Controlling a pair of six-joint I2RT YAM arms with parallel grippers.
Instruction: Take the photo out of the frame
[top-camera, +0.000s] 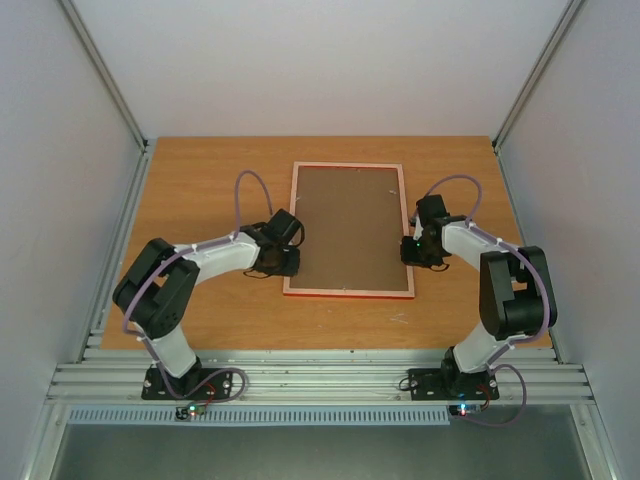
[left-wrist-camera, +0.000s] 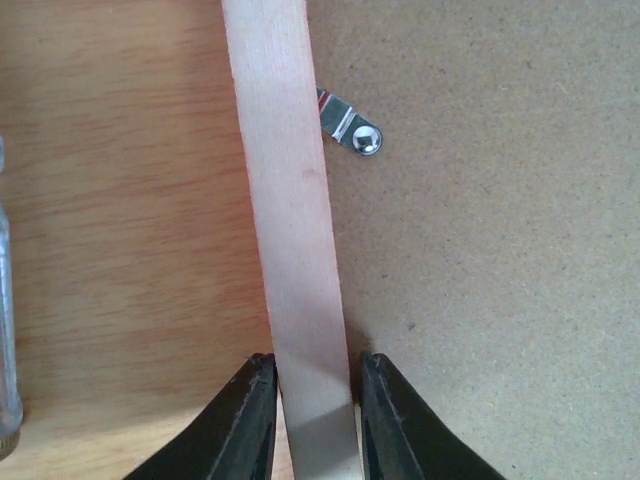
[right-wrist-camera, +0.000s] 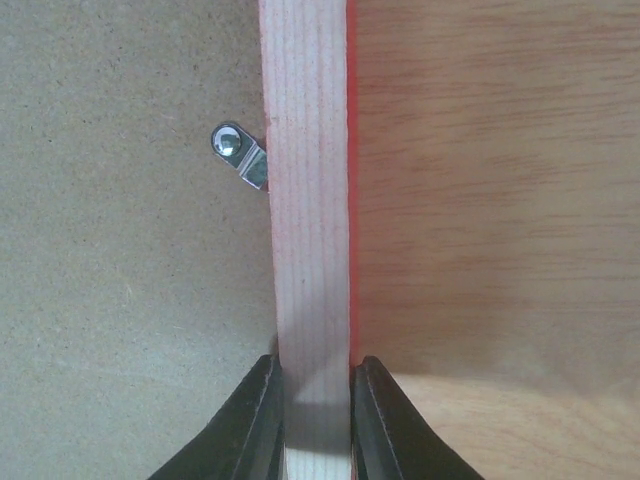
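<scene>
The frame (top-camera: 347, 165) lies face down on the table, its thin red border around a brown backing board (top-camera: 350, 225). The photo is hidden under the board. My left gripper (top-camera: 288, 262) straddles the frame's left rail (left-wrist-camera: 290, 200) near the front corner, its jaws (left-wrist-camera: 318, 400) still closing on the rail's two sides. My right gripper (top-camera: 408, 248) straddles the right rail (right-wrist-camera: 308, 200), its jaws (right-wrist-camera: 316, 400) pressed on both sides. A red edge shows on that rail's outer side.
A small metal turn tab (left-wrist-camera: 350, 128) sits on the board by the left rail, and another tab (right-wrist-camera: 240, 155) by the right rail. The wooden table (top-camera: 200, 190) is walled in by white panels. A clear tube (left-wrist-camera: 5, 330) shows at the left wrist view's edge.
</scene>
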